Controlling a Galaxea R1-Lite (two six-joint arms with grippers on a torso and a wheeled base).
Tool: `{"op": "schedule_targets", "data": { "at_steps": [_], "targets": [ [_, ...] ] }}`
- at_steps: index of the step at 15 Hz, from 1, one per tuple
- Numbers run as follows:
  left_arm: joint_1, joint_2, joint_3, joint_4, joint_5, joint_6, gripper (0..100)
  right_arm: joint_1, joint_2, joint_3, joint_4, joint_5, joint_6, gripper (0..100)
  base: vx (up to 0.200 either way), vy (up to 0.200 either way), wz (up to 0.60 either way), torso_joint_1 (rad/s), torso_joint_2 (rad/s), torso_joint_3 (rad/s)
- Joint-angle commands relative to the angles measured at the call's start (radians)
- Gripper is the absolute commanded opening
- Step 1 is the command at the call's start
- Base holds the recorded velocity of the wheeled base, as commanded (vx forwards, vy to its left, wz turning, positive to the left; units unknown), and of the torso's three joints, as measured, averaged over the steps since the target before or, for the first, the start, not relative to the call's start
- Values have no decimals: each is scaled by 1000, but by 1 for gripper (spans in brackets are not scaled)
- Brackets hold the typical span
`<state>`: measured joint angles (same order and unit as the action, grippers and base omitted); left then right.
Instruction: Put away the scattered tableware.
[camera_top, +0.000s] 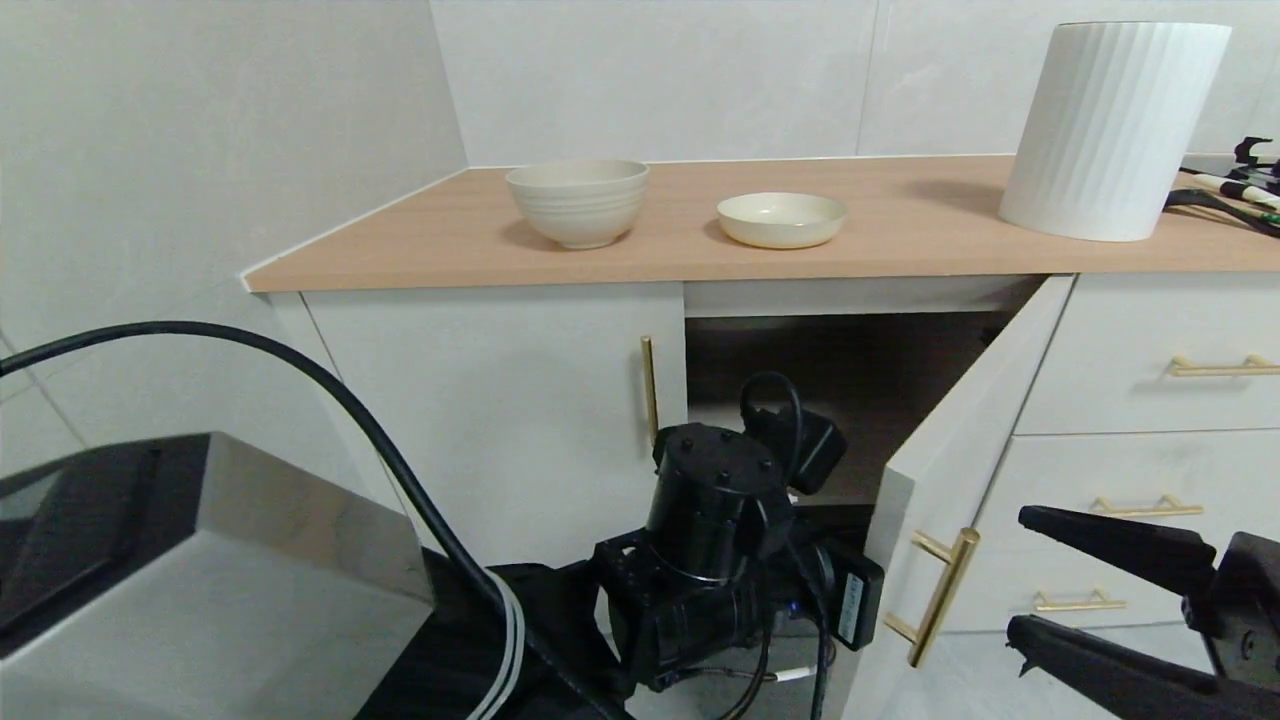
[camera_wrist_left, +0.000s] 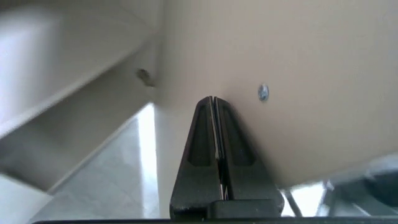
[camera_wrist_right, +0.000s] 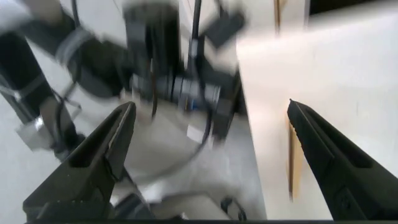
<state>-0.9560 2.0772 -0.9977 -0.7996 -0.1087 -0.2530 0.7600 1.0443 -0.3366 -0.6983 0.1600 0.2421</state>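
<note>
Swinging the cabinet door wider looks like the first job: left gripper, pinched closed, should push its inner face steadily; right gripper, jaws apart, best held clear.

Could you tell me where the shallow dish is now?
The shallow dish sits on the countertop in the head view, right of the ribbed bowl, above the open cabinet.

surface: matt wood-grain laminate
bowl: ribbed cream ceramic, satin
dish: smooth, glossy cream glaze
door handle: brushed brass metal
right tool: matt black plastic
</note>
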Motion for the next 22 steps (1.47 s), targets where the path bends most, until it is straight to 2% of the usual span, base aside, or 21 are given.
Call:
{"op": "schedule_targets", "data": {
  "at_steps": [1, 5, 9, 11, 12, 13, 15, 16, 17, 18, 19, 22],
  "targets": [
    [-40, -5, 11, -1, 6, 0, 0, -1, -49, -27, 0, 0, 0, 100, 0, 0, 0, 0, 0, 0],
    [-79, 3, -4, 0, 6, 0, 0, -5, -87, -70, 0, 0, 2, 100, 0, 0, 0, 0, 0, 0],
    [-106, 46, -79, 16, 6, 0, 0, -8, -78, -88, 0, 0, 2, 100, 0, 0, 0, 0, 0, 0],
    [-162, 63, -147, 95, -11, -5, 0, -31, -66, -90, 0, 0, 3, 100, 0, 0, 0, 0, 0, 0],
    [-195, 72, -184, 126, -20, -31, 0, -50, -56, -91, 0, 1, 3, 100, 0, 0, 0, 0, 0, 0],
    [-228, 73, -217, 138, -26, -71, 0, -62, -52, -93, 0, 1, 3, 100, 0, 0, 0, 0, 0, 0],
    [-268, 60, -228, 138, -26, -106, 0, -64, -49, -94, 0, 1, 2, 100, 0, 0, 0, 0, 0, 0],
    [-270, 57, -226, 138, -25, -111, 0, -64, -49, -94, 0, 1, 3, 100, 0, 0, 0, 0, 0, 0],
    [-276, 37, -202, 134, -17, -138, 0, -64, -50, -99, 0, 1, 3, 100, 0, 0, 0, 0, 0, 0],
    [-265, -2, -171, 135, -12, -140, 0, -65, -47, -101, 0, 0, 3, 100, 0, 0, 0, 0, 0, 0],
    [-222, -45, -128, 135, -3, -138, 0, -73, -39, -102, 0, 0, 3, 100, 0, 0, 0, 0, 0, 0],
    [-52, -186, 37, 132, 0, -138, 0, -134, 53, -104, 0, 0, 2, 100, 0, 0, 0, 0, 0, 0]
  ]
}}
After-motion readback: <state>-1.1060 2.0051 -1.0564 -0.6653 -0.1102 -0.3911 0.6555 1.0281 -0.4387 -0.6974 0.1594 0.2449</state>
